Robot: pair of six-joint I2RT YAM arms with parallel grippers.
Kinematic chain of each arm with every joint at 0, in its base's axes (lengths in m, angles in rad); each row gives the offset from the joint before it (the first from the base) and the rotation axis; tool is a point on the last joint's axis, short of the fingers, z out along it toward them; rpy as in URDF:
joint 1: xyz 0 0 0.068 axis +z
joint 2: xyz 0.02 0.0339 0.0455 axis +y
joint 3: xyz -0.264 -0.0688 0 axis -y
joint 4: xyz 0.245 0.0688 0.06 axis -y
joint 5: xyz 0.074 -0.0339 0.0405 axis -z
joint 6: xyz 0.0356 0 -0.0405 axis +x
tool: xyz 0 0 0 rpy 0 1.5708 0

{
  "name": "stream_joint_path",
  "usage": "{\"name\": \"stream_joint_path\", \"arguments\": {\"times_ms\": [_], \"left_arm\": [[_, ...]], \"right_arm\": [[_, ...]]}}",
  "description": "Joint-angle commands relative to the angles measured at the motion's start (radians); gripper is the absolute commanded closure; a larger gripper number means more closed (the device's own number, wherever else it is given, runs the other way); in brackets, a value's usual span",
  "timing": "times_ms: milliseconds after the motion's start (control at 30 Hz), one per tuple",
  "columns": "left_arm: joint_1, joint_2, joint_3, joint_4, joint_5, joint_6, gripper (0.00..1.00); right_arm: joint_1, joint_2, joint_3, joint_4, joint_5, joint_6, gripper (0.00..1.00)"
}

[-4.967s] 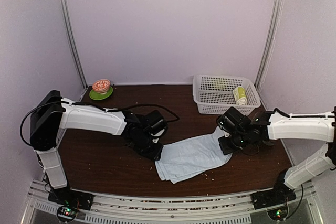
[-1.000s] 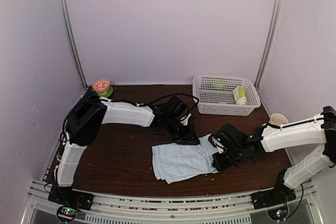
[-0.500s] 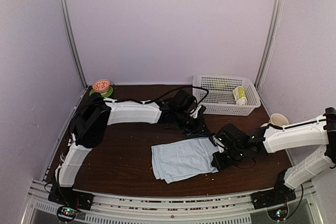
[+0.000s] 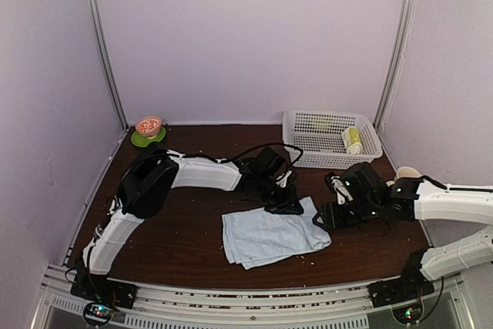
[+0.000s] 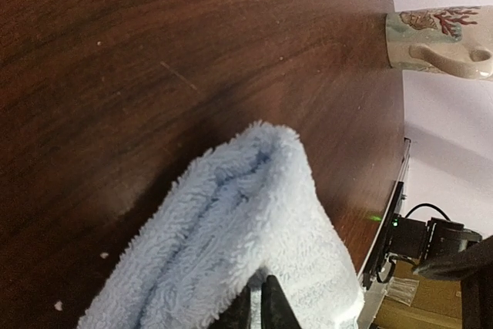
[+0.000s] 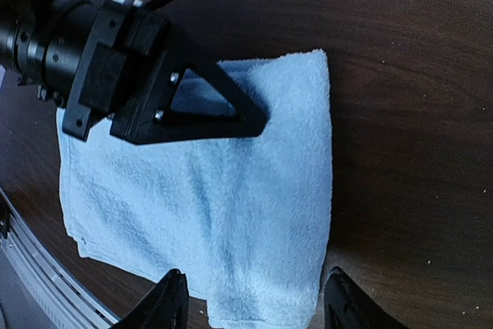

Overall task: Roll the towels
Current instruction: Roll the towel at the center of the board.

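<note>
The pale-blue towel (image 4: pixel 266 236) lies folded on the table's near middle. My left gripper (image 4: pixel 286 206) is shut on its far right corner; in the left wrist view the fingertips (image 5: pixel 258 306) pinch the fluffy fold (image 5: pixel 239 244). My right gripper (image 4: pixel 327 217) stands open just right of the towel. In the right wrist view its fingers (image 6: pixel 171 302) straddle the towel's (image 6: pixel 231 206) near edge without gripping it, and the left gripper (image 6: pixel 258 121) rests on the cloth. A small yellow-green cylindrical object lies in the basket.
A white basket (image 4: pixel 308 125) stands at the back right. A bowl on a green saucer (image 4: pixel 149 127) sits at the back left. A cream mug (image 4: pixel 407 173), also in the left wrist view (image 5: pixel 439 32), stands behind my right arm.
My right gripper has opened and let go of the towel's right edge. The left gripper has moved to the right, with the corner now in it.
</note>
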Motion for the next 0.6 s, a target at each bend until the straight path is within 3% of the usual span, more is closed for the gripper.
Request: {"name": "stream_joint_path", "arguments": {"times_ms": [0,167,567], "left_arm": [[0.01,-0.032,-0.037,0.003,-0.016,0.022,0.94],[0.01,-0.052,-0.066,-0.001,-0.031,0.041,0.94],[0.01,-0.073,-0.12,-0.018,-0.037,0.07,0.96]], "right_arm": [[-0.098,0.004,-0.045,0.1,-0.139,0.053,0.39],[-0.174,0.063,-0.098,0.212,-0.271,0.095,0.38],[-0.241,0.207,-0.212,0.424,-0.391,0.156,0.41]]}}
